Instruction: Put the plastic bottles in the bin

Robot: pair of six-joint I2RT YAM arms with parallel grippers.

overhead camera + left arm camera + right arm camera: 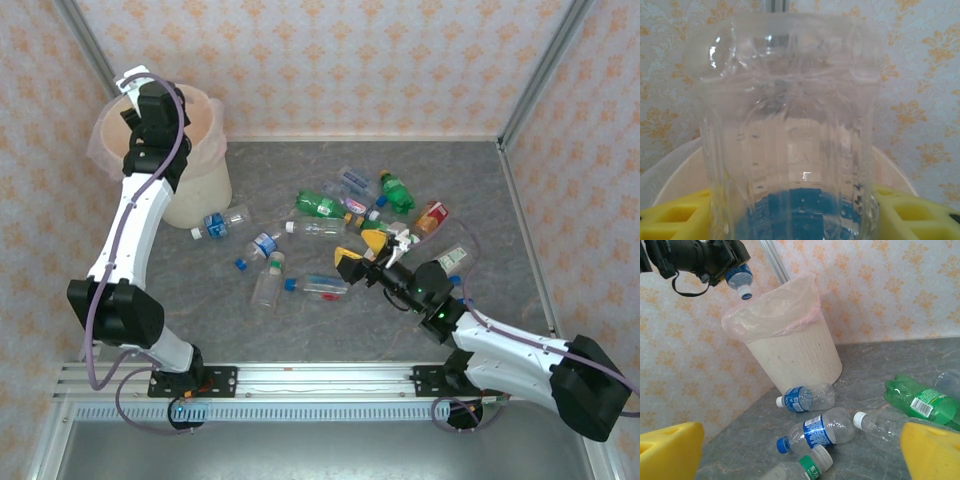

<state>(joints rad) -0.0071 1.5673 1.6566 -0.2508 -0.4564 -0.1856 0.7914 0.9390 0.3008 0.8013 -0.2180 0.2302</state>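
Left gripper (724, 266): clamped on a clear bottle (795, 150), blue label, cap downward, held above the mouth of the bin (795, 357); step in hand, as judged: the drop; next move calls for parting the jaws while the bottle hangs over the liner, clear of the rim. Right gripper (362, 252): jaws wide apart, empty, well above the loose bottles (318, 228) on the table (250, 330), right of the bin; many not yet collected.
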